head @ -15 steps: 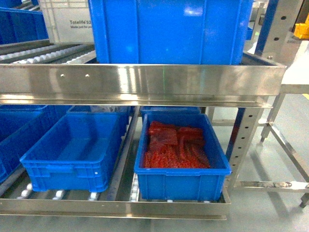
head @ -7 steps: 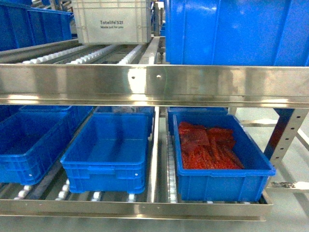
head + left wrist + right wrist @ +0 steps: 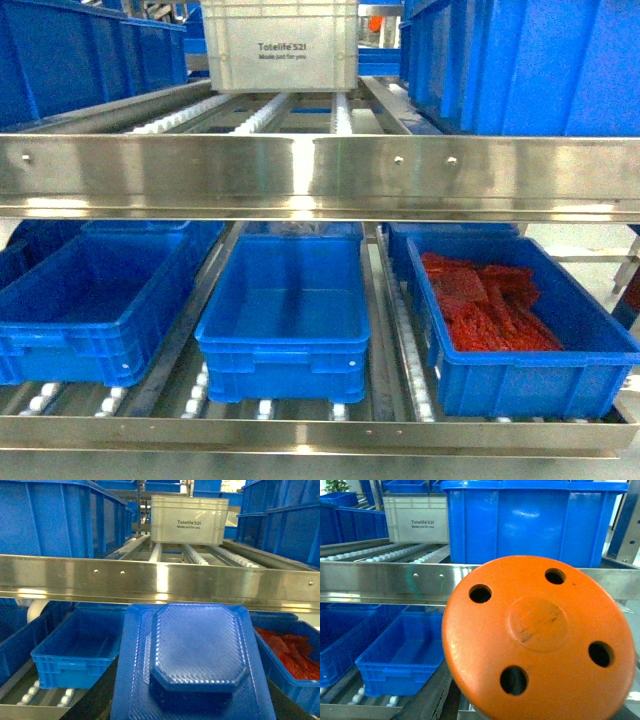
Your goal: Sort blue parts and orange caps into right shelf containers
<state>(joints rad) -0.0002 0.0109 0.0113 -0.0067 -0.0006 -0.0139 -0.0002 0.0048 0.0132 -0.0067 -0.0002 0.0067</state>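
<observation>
**Inspector:** As seen from the head camera, what is the largest item?

**Assistant:** A steel rack, with its front rail [image 3: 320,175] running across the middle. On the upper level, a large blue crate [image 3: 540,60] stands at two o'clock and another [image 3: 90,50] at ten. A white crate [image 3: 280,45] with printed lettering stands at twelve, further back on the roller tracks.

**Inspector:** And the lower level?

**Assistant:** There are three right shelf containers in a row on rollers [image 3: 403,335]. The left one [image 3: 80,340] is at eight o'clock and the middle one [image 3: 285,355] at six. No contents show in either. The right one [image 3: 530,375] is at four o'clock.

**Inspector:** Where are the task pieces?

**Assistant:** The red pieces [image 3: 485,310] lie heaped in the right container and fill most of its floor. Single pieces are too small to tell apart.

**Inspector:** What do the wrist cameras show?

**Assistant:** In the left wrist view, a blue part [image 3: 197,650] fills six o'clock. It is a textured plate with a raised eight-sided centre, close to the lens and in front of the rail. In the right wrist view, an orange disc [image 3: 540,640] with four round holes and a raised centre fills five o'clock, equally close.

**Inspector:** How do the jaws stand?

**Assistant:** The left gripper and the right gripper are each closed on a piece. Dark edges show beneath each piece. Neither gripper appears in the head view.
</observation>
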